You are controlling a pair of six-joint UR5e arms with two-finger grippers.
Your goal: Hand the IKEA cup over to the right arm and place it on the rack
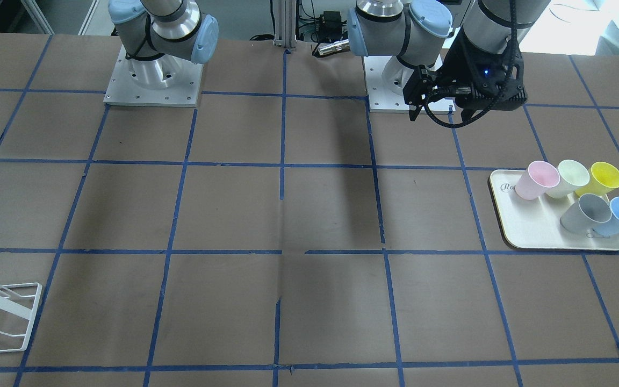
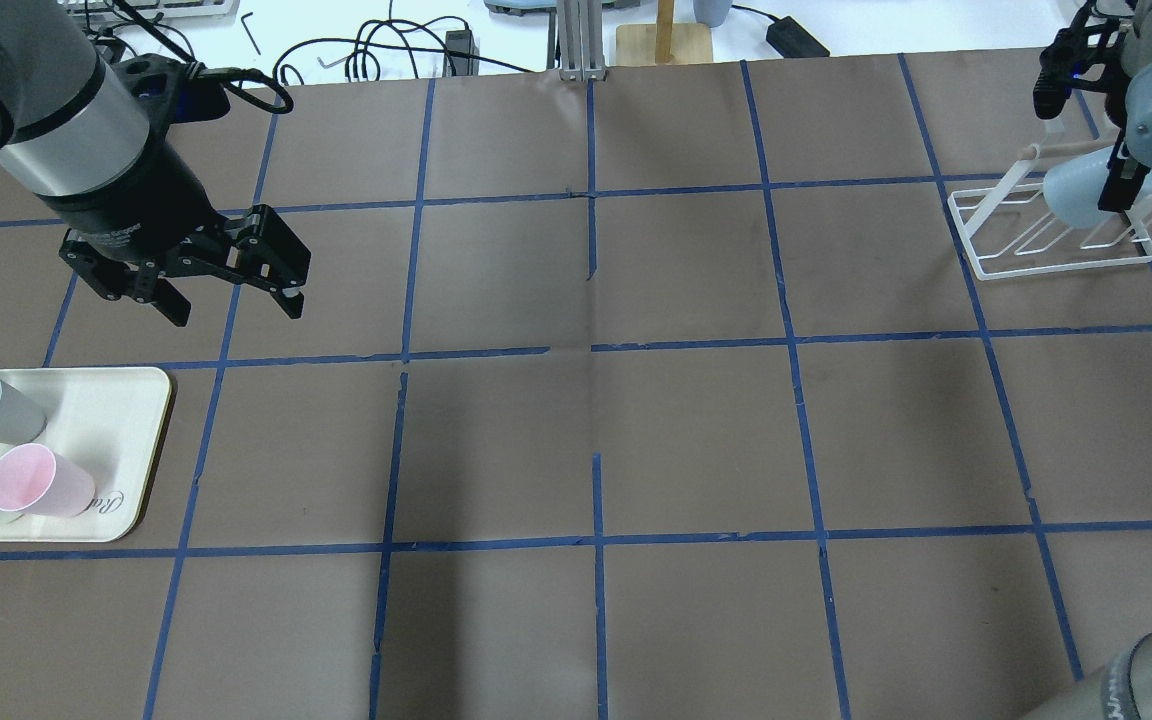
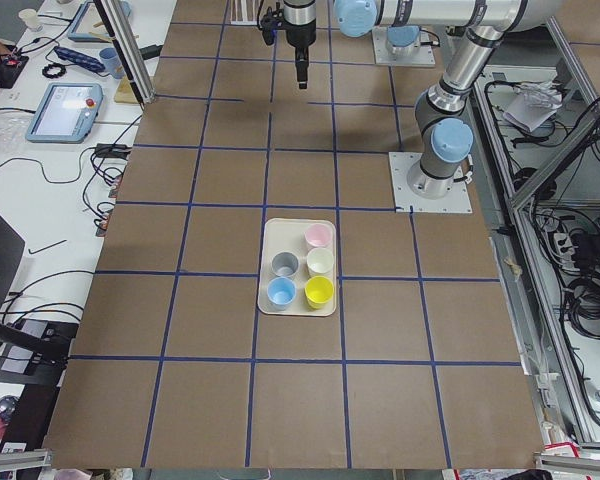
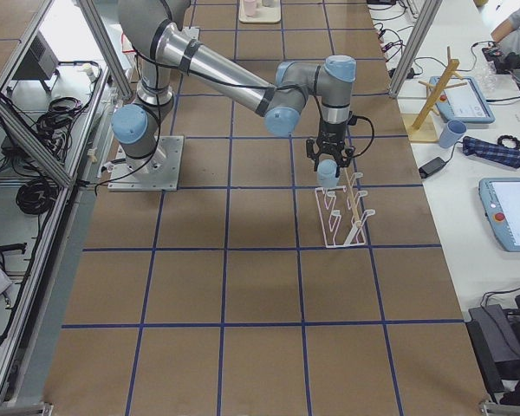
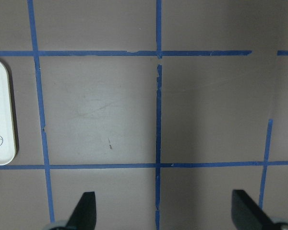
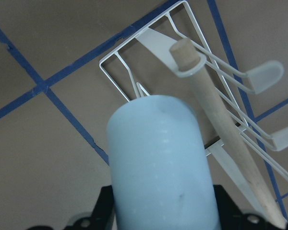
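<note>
Cup: Your right pincer [image 6: 158, 218] held the IKEA cup [image 6: 159, 163] tight, bottom end pointing out and down. The cup hung in the air just over the rack [image 2: 1051, 232], near the tabletop's [image 2: 586, 430] far right corner.

Rack: It was a white wire rack with slanted prongs. A wooden stick [image 6: 218, 120] ran along it and ended in a round knob [image 6: 184, 52]. In the wrist view the cup sat just beside that stick. I could not tell if they touched.

Right arm: It was doing the job now, so the hand-over looked done.

Left pincer: Your left pincer [image 2: 224, 290] was wide open and held nothing. It hung well away, near the tray [image 2: 126, 400] with the other cups [image 1: 578, 199].

Good way to do it: I think you needed to line the cup's open mouth up with one prong, then slide it on slowly.

Watch out: The stick was very close. A bump could have pushed the light rack.

Letting go: Best to open only once the cup sat on the prong.
</note>
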